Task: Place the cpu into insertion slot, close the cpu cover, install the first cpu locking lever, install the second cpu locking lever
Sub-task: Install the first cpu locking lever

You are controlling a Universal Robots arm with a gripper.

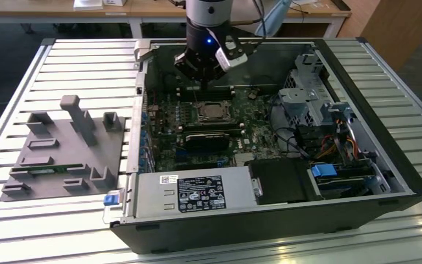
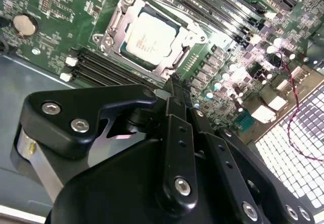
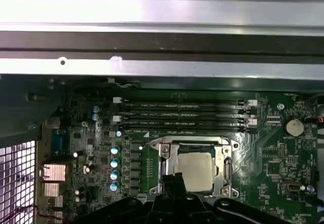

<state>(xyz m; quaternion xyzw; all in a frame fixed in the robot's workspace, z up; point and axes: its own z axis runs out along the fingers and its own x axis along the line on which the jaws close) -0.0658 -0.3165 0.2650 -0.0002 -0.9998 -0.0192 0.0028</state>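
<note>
End effector [image 2: 173, 82] hangs near the covered cpu [image 2: 150, 36]

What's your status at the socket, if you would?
Pale silver square cpu seated; silvery metal frame cpu cover down over it. Black gripper shut, tip at cover's edge.

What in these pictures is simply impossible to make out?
1. Exterior view: around the cpu, the locking levers are too small to tell whether they are latched.
2. First wrist view: the pincer hides the near edge of the cpu cover.
3. Second wrist view: the pincer's black body covers one corner of the cpu cover and much of the board behind it.
</note>
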